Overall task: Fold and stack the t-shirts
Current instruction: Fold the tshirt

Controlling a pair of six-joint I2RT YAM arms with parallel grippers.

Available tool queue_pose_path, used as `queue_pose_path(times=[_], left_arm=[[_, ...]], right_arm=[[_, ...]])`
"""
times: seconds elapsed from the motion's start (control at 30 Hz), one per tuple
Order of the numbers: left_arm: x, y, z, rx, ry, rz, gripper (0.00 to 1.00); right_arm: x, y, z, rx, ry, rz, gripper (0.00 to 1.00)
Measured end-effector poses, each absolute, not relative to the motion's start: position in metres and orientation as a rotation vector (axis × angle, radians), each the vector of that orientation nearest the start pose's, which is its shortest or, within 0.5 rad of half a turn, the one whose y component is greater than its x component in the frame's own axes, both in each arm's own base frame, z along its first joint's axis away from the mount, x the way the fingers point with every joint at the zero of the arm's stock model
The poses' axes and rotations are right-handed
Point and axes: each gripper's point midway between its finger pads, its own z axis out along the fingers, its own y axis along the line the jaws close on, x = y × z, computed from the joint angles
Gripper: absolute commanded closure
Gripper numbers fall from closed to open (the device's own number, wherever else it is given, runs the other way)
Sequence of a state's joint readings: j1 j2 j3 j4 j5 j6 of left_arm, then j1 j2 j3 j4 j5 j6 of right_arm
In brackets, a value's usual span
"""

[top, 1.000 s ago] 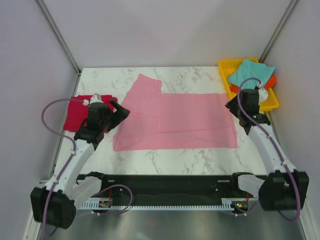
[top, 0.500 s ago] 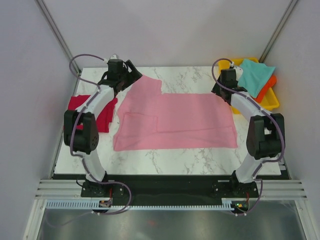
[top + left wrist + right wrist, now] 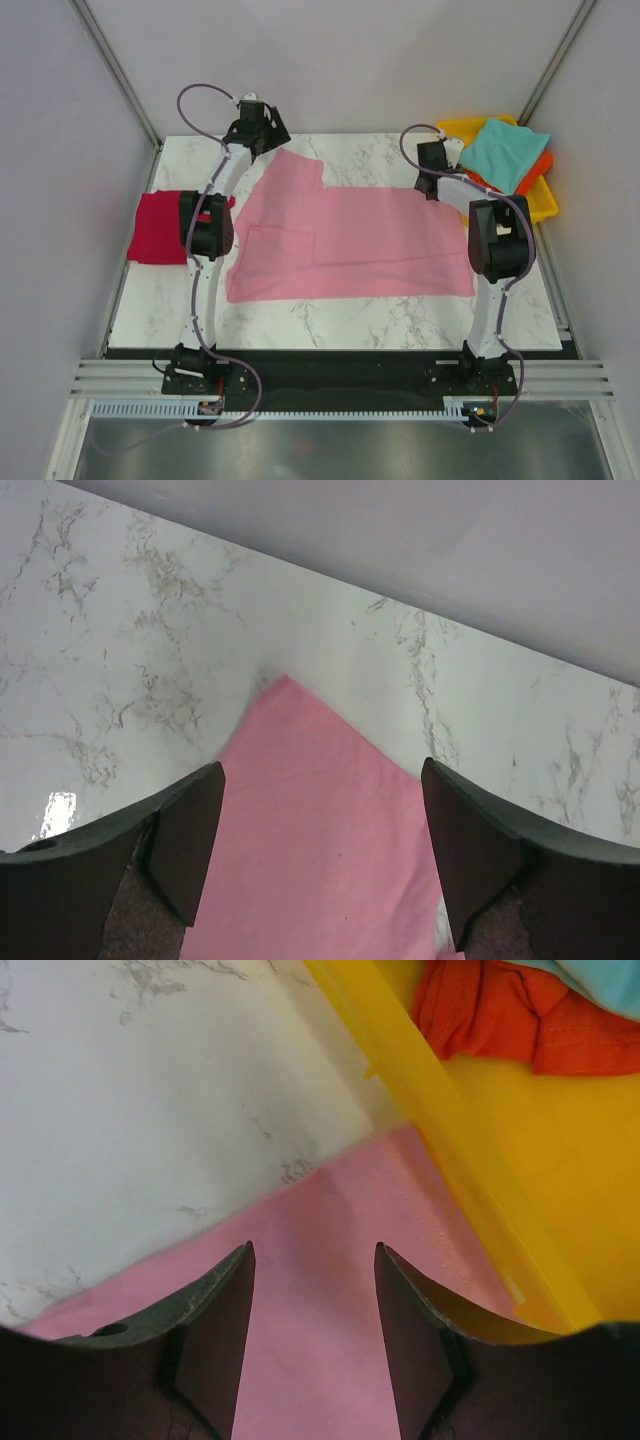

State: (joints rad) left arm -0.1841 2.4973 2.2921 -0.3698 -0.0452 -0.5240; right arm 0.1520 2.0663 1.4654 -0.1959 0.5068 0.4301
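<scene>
Left arm of white moulded links and bulky black joint housings (image 3: 197, 300); right arm of the same white-and-black build (image 3: 487, 310). Each stands on a black base block (image 3: 190, 365).

Thin grey-purple cable on the left arm (image 3: 204, 87) stands off the upper link in a loop. Matching grey-purple cable on the right arm (image 3: 403, 145).

Left gripper (image 3: 320, 850): two matte black wedge-shaped fingers (image 3: 190, 830), flat inner faces, rounded outer edges.

Right gripper (image 3: 313, 1330): same matte black wedge fingers (image 3: 220, 1320), with a small round recess low on one.
</scene>
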Motion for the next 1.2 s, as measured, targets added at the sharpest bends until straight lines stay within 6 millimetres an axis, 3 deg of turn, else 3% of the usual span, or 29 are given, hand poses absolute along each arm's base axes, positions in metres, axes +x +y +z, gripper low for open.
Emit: queue_pose_path(times=[0.2,0.33,0.77,0.9,1.07,1.13,1.2], left_arm=[[0.665,-0.119,0.069,-0.446,2.201,-0.339,0.17],[0.665,-0.111,0.043,-0.487,2.234,-0.33,0.24],[0.663,-0.111,0.039,-0.498,2.267,-0.321,0.36],[0.658,-0.114,0.037,-0.469,2.289,-0.287,0.46],[0.653,-0.12,0.035,-0.437,2.313,-0.277,0.47],[0.652,-0.12,0.035,-0.431,2.317,-0.276,0.53],[0.651,-0.119,0.034,-0.427,2.324,-0.272,0.68]], right_arm=[[0.529,0.006,0.033,0.562,2.236,-0.341,0.38],[0.53,0.007,0.03,0.563,2.248,-0.338,0.4],[0.534,0.019,0.03,0.552,2.27,-0.251,0.4],[0.534,0.021,0.029,0.554,2.272,-0.24,0.4],[0.535,0.021,0.028,0.568,2.274,-0.219,0.4],[0.534,0.02,0.027,0.573,2.277,-0.212,0.4],[0.533,0.02,0.026,0.577,2.281,-0.21,0.4]])
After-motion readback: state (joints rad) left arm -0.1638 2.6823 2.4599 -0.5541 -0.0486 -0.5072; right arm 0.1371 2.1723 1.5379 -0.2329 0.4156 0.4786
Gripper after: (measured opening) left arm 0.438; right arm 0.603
